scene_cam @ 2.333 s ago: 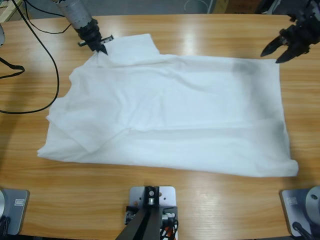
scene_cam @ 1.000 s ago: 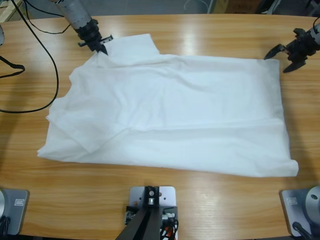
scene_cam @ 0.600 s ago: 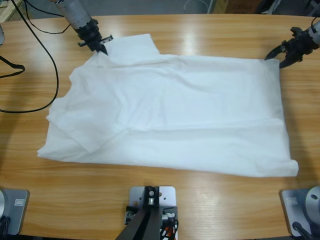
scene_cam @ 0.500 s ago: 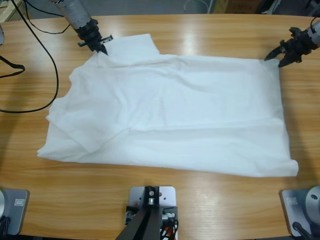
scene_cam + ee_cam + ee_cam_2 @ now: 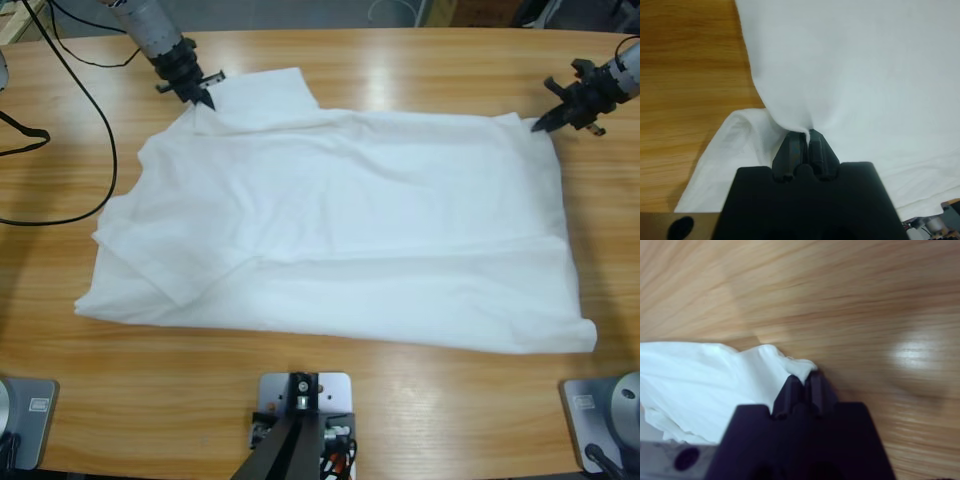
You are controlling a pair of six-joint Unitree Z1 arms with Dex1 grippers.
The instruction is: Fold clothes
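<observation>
The left gripper (image 5: 804, 136) is seen clamped on a pinch of the white T-shirt (image 5: 340, 230), with cloth bunched up between the closed jaws. In the high view this gripper (image 5: 203, 98) sits at the shirt's far left corner, beside a sleeve (image 5: 265, 95) that lies flat on the table (image 5: 400, 65). The right gripper (image 5: 804, 375) is likewise closed on a small peak of fabric at the shirt's edge, with bare wood seen beyond it. From above, that gripper (image 5: 541, 125) is found at the shirt's far right corner.

The tight closure of both pairs of jaws is shown most clearly by the wrist views; the whole garment is shown only by the high view. There the shirt is spread nearly flat across the middle of the table, its long axis running left to right, with the sleeves toward the left and the straight hem (image 5: 568, 230) toward the right. Black cables (image 5: 100, 120) are draped over the table's left end.
</observation>
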